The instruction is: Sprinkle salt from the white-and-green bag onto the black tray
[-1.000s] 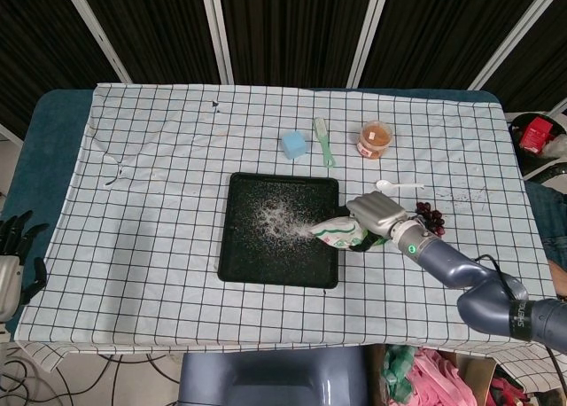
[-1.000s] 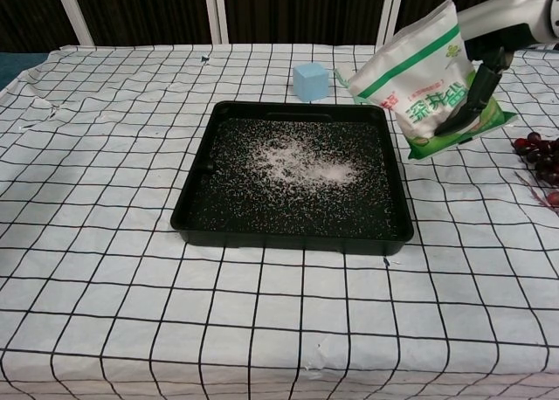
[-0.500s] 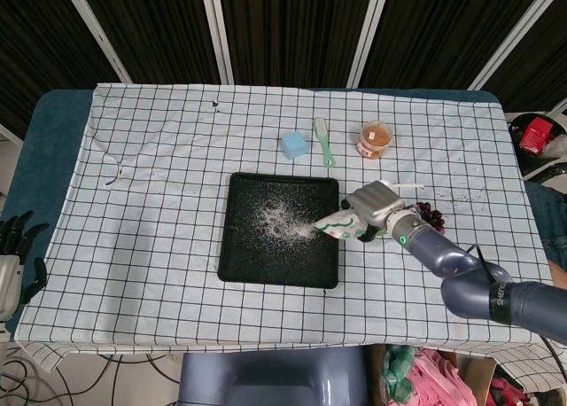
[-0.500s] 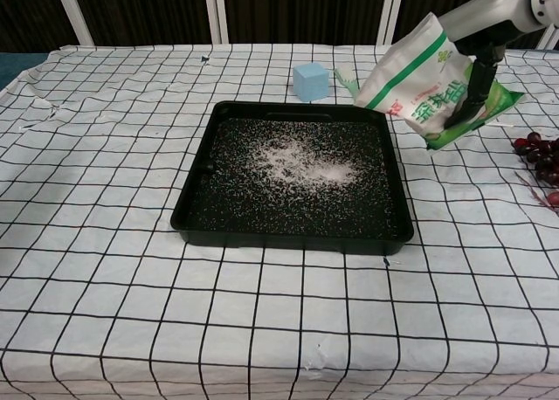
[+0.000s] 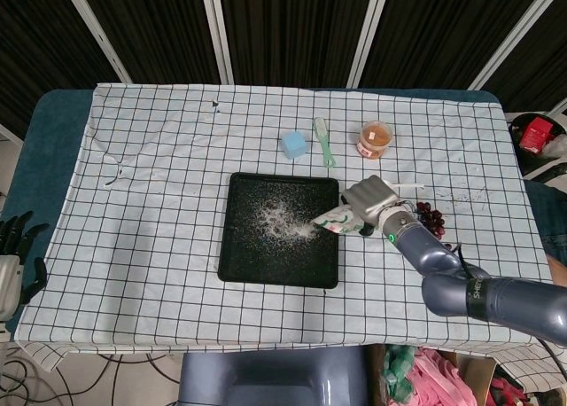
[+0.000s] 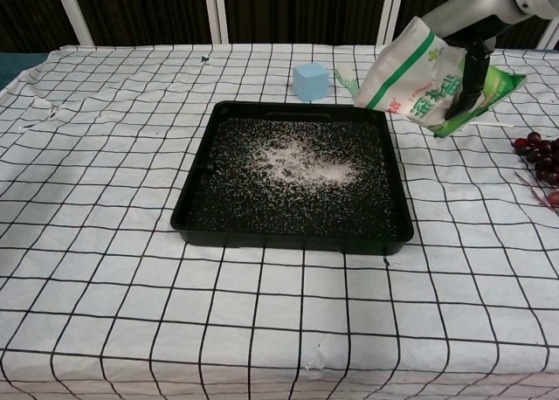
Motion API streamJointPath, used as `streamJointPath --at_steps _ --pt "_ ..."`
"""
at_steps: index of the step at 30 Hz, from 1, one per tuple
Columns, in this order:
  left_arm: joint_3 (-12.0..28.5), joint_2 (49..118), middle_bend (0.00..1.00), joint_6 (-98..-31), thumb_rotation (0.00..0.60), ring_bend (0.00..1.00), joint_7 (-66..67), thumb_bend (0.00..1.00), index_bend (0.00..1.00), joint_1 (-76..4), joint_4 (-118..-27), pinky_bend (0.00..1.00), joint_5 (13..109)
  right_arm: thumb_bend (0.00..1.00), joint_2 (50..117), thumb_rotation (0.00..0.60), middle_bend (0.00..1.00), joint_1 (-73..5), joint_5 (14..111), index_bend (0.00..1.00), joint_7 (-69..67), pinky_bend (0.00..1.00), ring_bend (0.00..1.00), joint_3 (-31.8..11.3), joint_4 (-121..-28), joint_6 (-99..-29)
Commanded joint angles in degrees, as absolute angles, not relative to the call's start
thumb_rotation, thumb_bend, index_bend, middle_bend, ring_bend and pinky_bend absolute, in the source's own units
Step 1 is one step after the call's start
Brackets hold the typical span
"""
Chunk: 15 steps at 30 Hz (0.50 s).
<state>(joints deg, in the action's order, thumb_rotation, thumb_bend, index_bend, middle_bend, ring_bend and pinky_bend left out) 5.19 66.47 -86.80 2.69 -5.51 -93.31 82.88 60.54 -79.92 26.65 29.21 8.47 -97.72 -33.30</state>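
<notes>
In the head view, the white-and-green bag [image 5: 339,219] is held by the right hand [image 5: 374,202] just beside the right edge of the black tray [image 5: 239,255], its fingers wrapped round the bag's body and its mouth tilted toward the tray. A pale patch of salt [image 5: 276,220] lies across the upper middle of the tray. The left hand [image 5: 11,246] is seen well apart from the tray, off the table's left end, with fingers spread and nothing in them. For the sprinkle to be done well, the bag's mouth would best be kept over the tray's floor rather than over its rim, and the tilt kept gentle so that grains fall on the barer near half. Beyond the tray lie a blue cube [image 5: 294,144], a green brush [image 5: 323,141] and an orange-filled cup [image 5: 375,139]; a white spoon [image 5: 397,186] and dark grapes [image 5: 431,217] lie right of the bag. In the chest view, the bag [image 6: 410,77] is seen raised above the tray's far right corner [image 6: 371,112], gripped by dark fingers [image 6: 472,72]. The table is covered by a white checked cloth [image 6: 105,269], wrinkled in places; dark panels with pale frames stand behind it.
</notes>
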Motion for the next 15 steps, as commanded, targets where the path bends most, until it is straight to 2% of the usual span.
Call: streamJointPath --at_steps 1,10,15 --pt "5.2 66.5 0.04 -86.8 0.600 0.00 2.8 0.66 0.20 -5.5 -93.3 0.00 82.9 0.40 60.8 0.600 0.46 -82.2 23.4 0.55 30.9 0.55 0.56 9.7 -98.7 -33.9" --pt "5.2 66.4 0.04 -86.8 0.600 0.00 2.5 0.66 0.20 -5.5 -93.3 0.00 83.0 0.40 61.6 0.600 0.46 -87.2 18.0 0.55 36.4 0.55 0.56 13.2 -101.0 -37.2" --pt "5.1 66.4 0.04 -86.8 0.600 0.00 2.5 0.66 0.20 -5.5 -93.4 0.00 83.1 0.40 62.1 0.600 0.46 -88.0 16.6 0.55 37.2 0.55 0.56 13.5 -101.7 -38.4"
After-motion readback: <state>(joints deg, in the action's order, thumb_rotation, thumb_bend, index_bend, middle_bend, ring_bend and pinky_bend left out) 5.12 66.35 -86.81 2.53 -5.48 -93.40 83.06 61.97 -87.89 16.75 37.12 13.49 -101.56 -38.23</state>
